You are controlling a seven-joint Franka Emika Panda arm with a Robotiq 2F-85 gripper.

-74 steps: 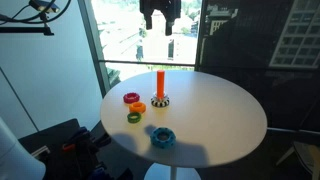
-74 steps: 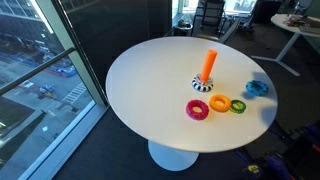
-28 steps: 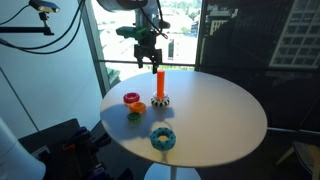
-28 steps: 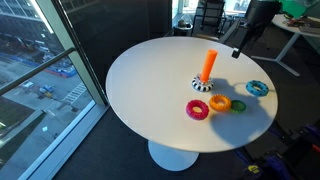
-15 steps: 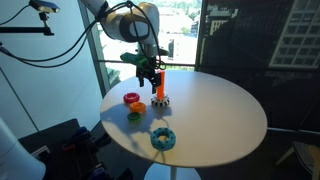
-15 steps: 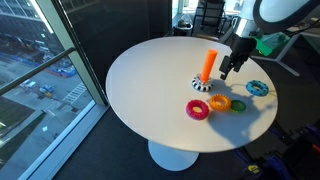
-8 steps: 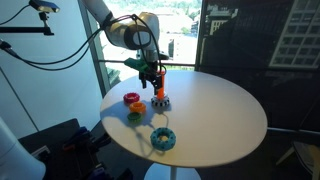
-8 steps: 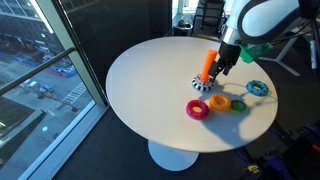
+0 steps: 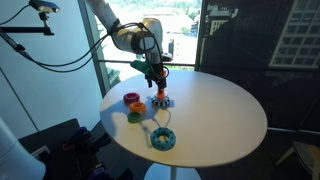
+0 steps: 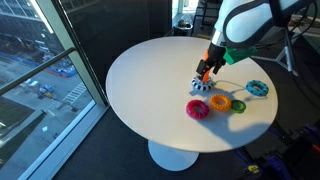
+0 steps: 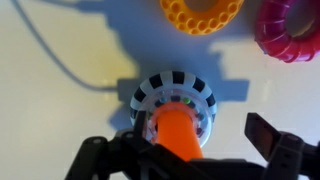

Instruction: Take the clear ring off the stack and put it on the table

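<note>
Translucent item, the task piece: clear ring [image 11: 150, 100], seated at the very foot of the stack [image 11: 178, 132], round the orange peg and down on the base. In the wrist view it reads as a pale band broken by dark bars, and I cannot cleanly part ring from base.

End effector [image 11: 185, 158]: spread wide, grasping nothing. Its fingers [image 11: 278, 142] stand either side of the peg, apart from it, well down the peg and above the ring. In an exterior view the end effector [image 10: 205, 72] hides most of the peg.

Bench [image 9: 220, 115]: white, round top. Loose on it near the stack are a pink ring [image 11: 290, 30], an orange ring [image 11: 200, 12] and a green ring [image 9: 134, 116]; a blue ring [image 9: 162, 138] lies farther off.

Progress, my judgement: only the approach is made. The ring is not gripped, not lifted and not yet off the stack. Left for me:
- lower along the peg to the ring
- close on it
- draw it straight up the whole peg
- carry it aside
- set it on a bare part of the bench and let go
</note>
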